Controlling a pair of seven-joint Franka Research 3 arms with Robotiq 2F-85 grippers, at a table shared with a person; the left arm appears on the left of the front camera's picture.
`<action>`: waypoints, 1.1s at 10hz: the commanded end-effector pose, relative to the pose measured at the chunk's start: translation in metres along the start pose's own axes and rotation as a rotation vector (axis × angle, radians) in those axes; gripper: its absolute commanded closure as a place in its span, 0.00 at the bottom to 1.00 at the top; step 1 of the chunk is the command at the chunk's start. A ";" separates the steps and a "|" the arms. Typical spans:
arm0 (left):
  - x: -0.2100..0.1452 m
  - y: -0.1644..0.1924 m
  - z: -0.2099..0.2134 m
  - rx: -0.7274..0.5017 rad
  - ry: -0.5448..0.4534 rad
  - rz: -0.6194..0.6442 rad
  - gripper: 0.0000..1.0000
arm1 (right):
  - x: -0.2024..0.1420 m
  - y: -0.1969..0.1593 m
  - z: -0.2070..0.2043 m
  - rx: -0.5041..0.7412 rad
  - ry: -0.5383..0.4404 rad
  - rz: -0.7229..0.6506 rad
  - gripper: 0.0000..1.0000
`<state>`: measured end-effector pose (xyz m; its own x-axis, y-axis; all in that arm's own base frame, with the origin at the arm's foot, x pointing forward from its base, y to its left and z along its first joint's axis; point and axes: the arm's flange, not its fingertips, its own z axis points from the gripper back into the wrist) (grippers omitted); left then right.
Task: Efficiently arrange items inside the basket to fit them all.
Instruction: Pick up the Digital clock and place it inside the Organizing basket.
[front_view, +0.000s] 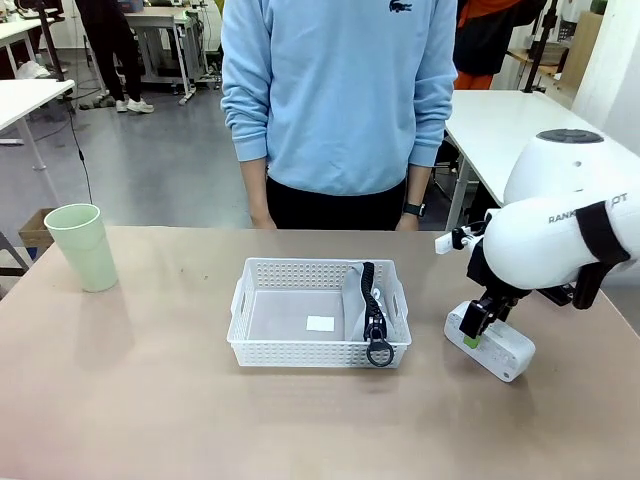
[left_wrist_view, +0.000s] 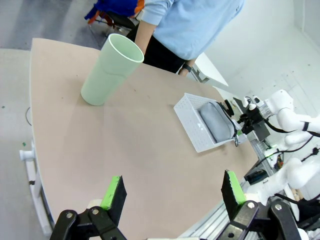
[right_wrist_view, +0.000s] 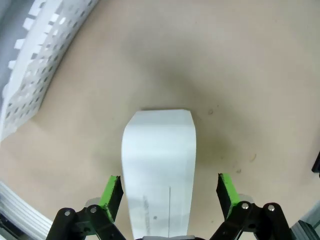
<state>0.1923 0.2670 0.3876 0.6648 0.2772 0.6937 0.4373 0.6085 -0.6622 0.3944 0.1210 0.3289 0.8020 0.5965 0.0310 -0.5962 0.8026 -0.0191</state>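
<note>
Right wrist view looks down along the right gripper (right_wrist_view: 170, 192). Its green pads (right_wrist_view: 111, 190) stand at their widest on either side of the white device (right_wrist_view: 159, 165), neither pad touching it, nothing held. That device lies flat on the tabletop (front_view: 150, 400) just to the right of the basket (front_view: 318, 312), outside it. Inside the basket, the grey pouch (front_view: 365, 305) stands on edge against the right-hand wall, leaving most of the floor bare. The pale green cup (front_view: 82, 246) stands upright well to the left of the basket. The left gripper (left_wrist_view: 172, 192) hangs wide and empty above the tabletop, well apart from the basket.

Risks, as I judge them:
- **Device:** its shell looks smooth and rounded, and the right gripper sits toward one end of it, so a pinch there could let it swing or slide out on the lift.
- **Pouch:** it is only propped, so a knock on the basket wall could tip it flat over the free floor and cost the room the other items need.

Writing:
- Part of "FRANKA" shows on the right arm (front_view: 560, 240).
- A small crocodile emblem (front_view: 400, 7) sits on the person's pale blue sweatshirt (front_view: 340, 100).
- Faint print on the device is too small to read.
- A white label (front_view: 320, 323) on the basket floor shows no legible text.
- No lettering can be read on the pouch.
</note>
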 end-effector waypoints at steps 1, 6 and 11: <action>0.002 -0.001 0.000 -0.010 -0.022 -0.018 0.00 | -0.015 -0.002 -0.023 -0.024 -0.004 0.020 0.00; 0.002 -0.001 0.000 -0.010 -0.022 -0.018 0.00 | -0.017 -0.006 -0.024 -0.023 0.016 -0.011 0.00; 0.002 -0.001 0.000 -0.010 -0.022 -0.018 0.00 | -0.016 -0.003 -0.023 -0.016 0.036 -0.017 0.65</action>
<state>0.1923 0.2669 0.3876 0.6644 0.2767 0.6943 0.4380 0.6086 -0.6617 0.3989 0.1177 0.3070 0.8084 0.5885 0.0091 -0.5884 0.8085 -0.0108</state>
